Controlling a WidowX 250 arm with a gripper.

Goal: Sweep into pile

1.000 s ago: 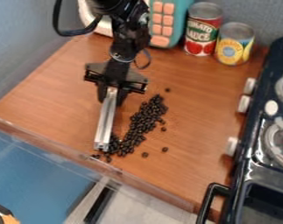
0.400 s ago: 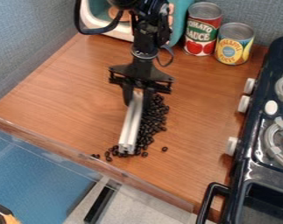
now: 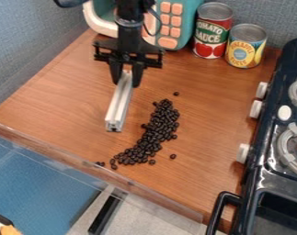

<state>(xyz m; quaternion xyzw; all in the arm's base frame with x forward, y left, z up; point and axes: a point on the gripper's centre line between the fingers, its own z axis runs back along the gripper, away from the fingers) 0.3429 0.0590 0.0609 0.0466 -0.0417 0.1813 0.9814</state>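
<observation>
Gripper (image 3: 126,81), fingers closed about a metal bar (image 3: 119,108). Below and right of the gripper, a slanting band of dark beans (image 3: 151,136); to its upper right, red can (image 3: 213,30) and yellow can (image 3: 246,45), both labels lettered.

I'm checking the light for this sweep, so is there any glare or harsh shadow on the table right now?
Camera view: pale highlights run along the metal bar; tiny glints dot the dark pieces; no harsh shadow or strong glare on the wooden surface.
</observation>
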